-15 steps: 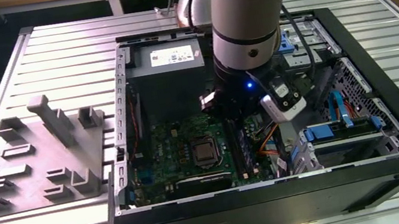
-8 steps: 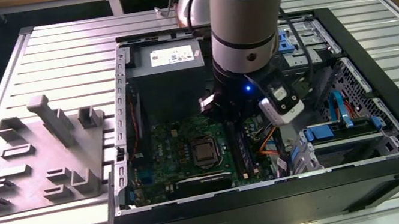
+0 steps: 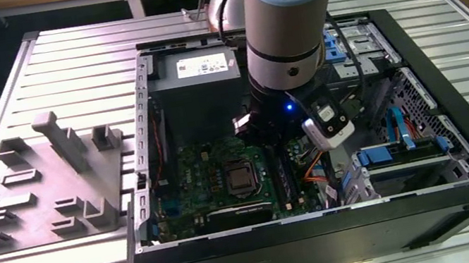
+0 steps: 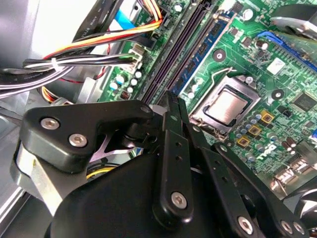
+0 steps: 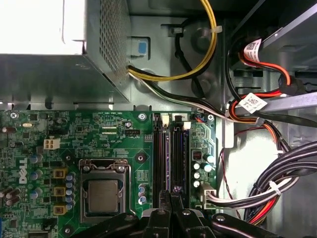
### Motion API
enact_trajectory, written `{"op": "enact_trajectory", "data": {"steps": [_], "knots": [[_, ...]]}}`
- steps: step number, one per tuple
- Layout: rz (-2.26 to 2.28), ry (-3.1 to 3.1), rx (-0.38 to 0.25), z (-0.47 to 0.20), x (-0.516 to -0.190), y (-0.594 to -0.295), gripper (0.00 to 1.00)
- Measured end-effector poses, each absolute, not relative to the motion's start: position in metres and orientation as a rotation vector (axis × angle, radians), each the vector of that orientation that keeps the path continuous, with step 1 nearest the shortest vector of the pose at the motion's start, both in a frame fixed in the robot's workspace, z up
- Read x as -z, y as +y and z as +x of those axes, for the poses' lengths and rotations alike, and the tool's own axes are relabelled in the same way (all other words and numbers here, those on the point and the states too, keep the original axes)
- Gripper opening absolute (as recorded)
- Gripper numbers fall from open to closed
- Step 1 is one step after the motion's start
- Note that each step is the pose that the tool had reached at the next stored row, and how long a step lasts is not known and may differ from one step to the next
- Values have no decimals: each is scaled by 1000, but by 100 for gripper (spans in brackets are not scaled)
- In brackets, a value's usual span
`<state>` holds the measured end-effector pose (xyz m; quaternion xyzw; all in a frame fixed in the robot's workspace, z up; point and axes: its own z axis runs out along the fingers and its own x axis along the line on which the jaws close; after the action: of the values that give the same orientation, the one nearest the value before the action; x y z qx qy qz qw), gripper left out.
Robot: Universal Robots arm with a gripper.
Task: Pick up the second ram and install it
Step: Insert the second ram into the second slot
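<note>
Exterior view: a robot arm reaches down into an open black computer case lying on a slatted metal table. Its lower end hangs over the green circuit board. A gray moulded tray sits on the table just beside the case, on the exterior view's left.

Second wrist view: the gripper has its black fingers drawn together with no gap showing between them. Their tips are at the near end of the long black slots. A blue-green memory stick with dark chips stands upright along those slots, between them and the silver processor. Whether the fingertips touch the stick cannot be told. Bundled cables run past on the far side of the slots.

First wrist view: the closed fingertips lie in line with the slots, with the processor to one side, cables to the other and the metal power supply beyond the board.
</note>
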<state>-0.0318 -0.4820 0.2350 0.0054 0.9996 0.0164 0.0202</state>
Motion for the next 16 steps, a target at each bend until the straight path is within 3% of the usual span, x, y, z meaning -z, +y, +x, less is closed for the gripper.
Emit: {"op": "enact_trajectory", "data": {"steps": [16], "knots": [[17, 3100, -70, -32, -232, -484, 11]]}}
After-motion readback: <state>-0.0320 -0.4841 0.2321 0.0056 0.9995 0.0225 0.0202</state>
